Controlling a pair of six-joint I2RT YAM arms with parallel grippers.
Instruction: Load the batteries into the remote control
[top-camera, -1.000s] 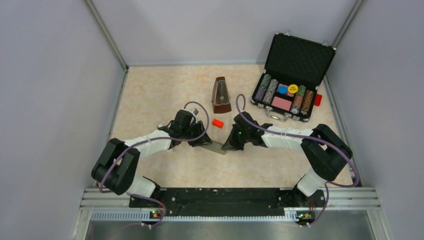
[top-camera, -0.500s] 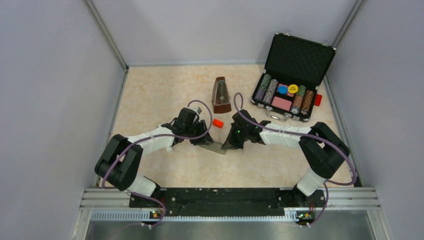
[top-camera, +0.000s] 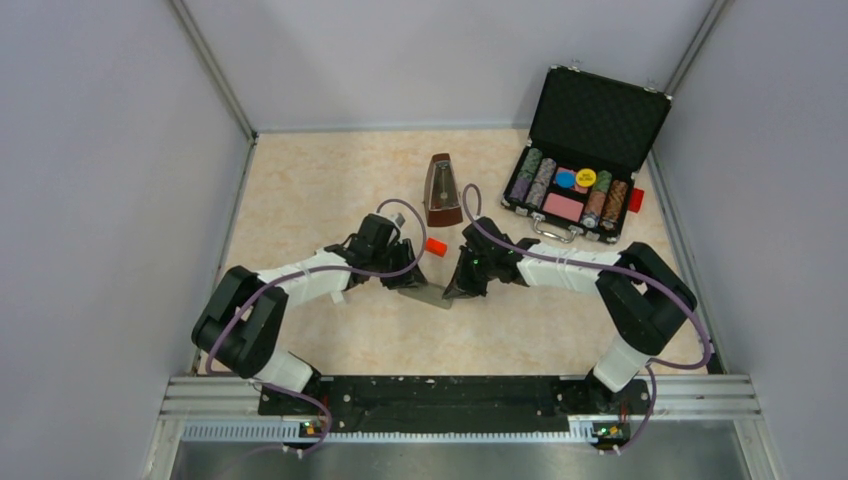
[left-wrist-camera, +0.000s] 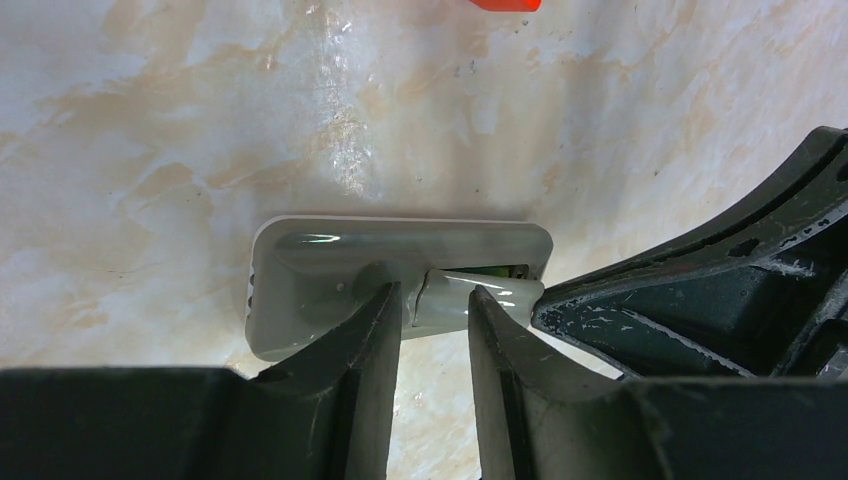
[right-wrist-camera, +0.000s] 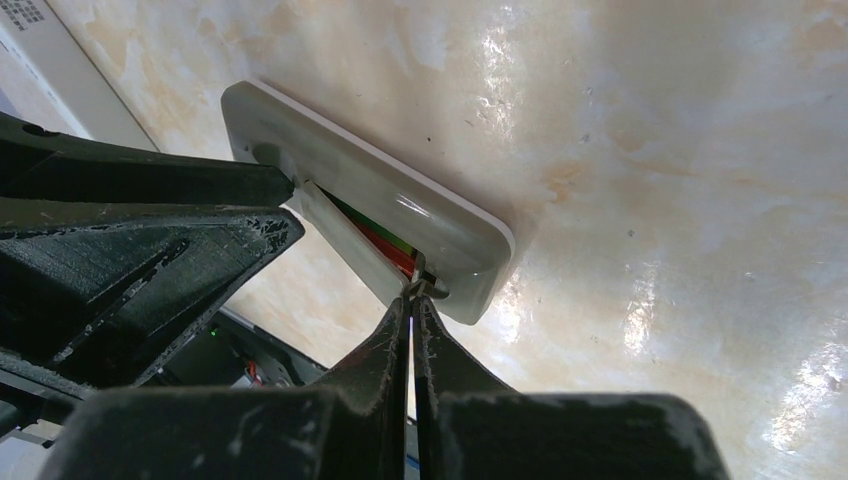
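Grey remote control (left-wrist-camera: 330, 265), left hand (left-wrist-camera: 435, 330) straddling cover (left-wrist-camera: 455, 300), right hand (right-wrist-camera: 412, 300) pinched shut.

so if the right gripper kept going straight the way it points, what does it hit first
Probably the grey cover and the remote control right at its tips: the shut right gripper already sits at the remote's edge, though actual contact is unclear.

Remote control (left-wrist-camera: 330, 265) glossy grey plastic; table (left-wrist-camera: 150, 110) polished marble-look.

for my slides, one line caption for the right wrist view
Shut right gripper presses the cover over batteries in the remote control.
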